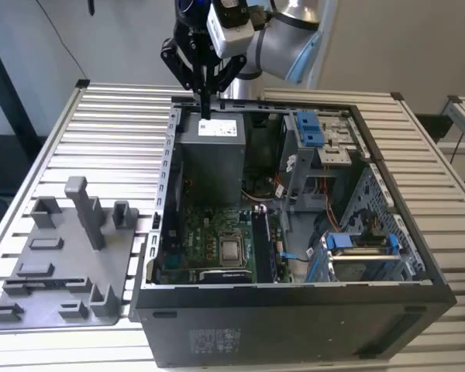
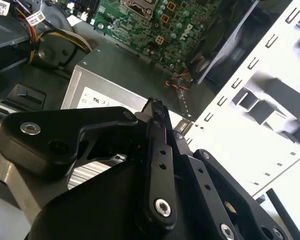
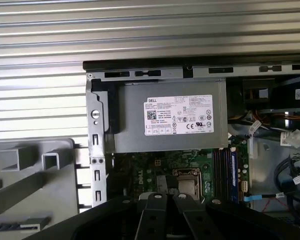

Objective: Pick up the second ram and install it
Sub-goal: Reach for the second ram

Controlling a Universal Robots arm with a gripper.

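tool (image 1: 205,111) is hanging over the back end of the open PC case (image 1: 294,319), right above the labelled power supply (image 1: 209,159). Not touching it as far as I can see.
Fingers are pressed together in both wrist views (image 2: 156,107) (image 3: 166,198). Closed, and I see no board in them.
Power supply (image 3: 165,117) sits straight under the tool, with the green motherboard (image 3: 150,170) just past it, lower in the case.
second ram (image 3: 222,172): a dark stick, but which one is the second is unclear, and so is where it sits. In the exterior view the dark strip (image 1: 258,246) is well apart from the tool.
Grey fixture tray (image 1: 62,263) lies outside the case on the slatted surface (image 1: 116,124), well apart from the tool and off to the exterior view's left. Its posts and pockets also show in the first wrist view (image 3: 30,165).
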